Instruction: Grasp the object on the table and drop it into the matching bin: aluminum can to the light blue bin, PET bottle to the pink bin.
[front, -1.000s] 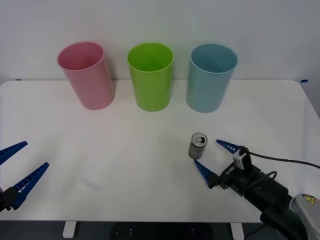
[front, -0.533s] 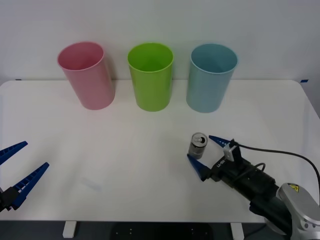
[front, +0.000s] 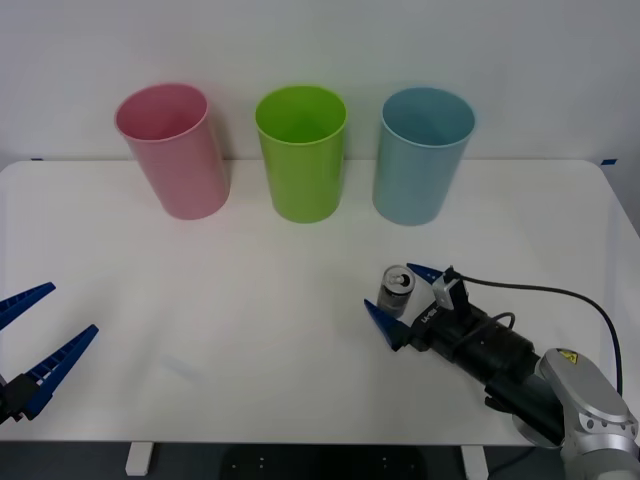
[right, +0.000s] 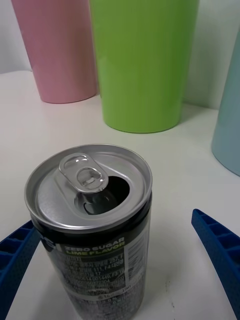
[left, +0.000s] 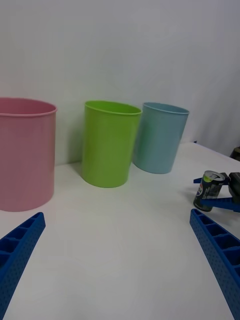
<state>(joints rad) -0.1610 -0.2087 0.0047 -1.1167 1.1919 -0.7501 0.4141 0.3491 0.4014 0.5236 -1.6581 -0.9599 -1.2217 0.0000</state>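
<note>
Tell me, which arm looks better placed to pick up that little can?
The right. Its tool already sits open around the can, one finger on each side, not yet touching. The left tool waits open at the table's far left edge.

The surface (front: 250, 330) is a wide white tabletop with rounded corners. Three tall tapered round bins stand upright in a row along its far edge, apart from one another: the pink bin (front: 172, 152) on the left, the lime green bin (front: 301, 153) in the middle, the light blue bin (front: 421, 155) on the right. The aluminum can (front: 396, 290) stands upright on the surface nearer the front, right of centre, below the light blue bin and well apart from it. Its pull-tab top is open.
</note>
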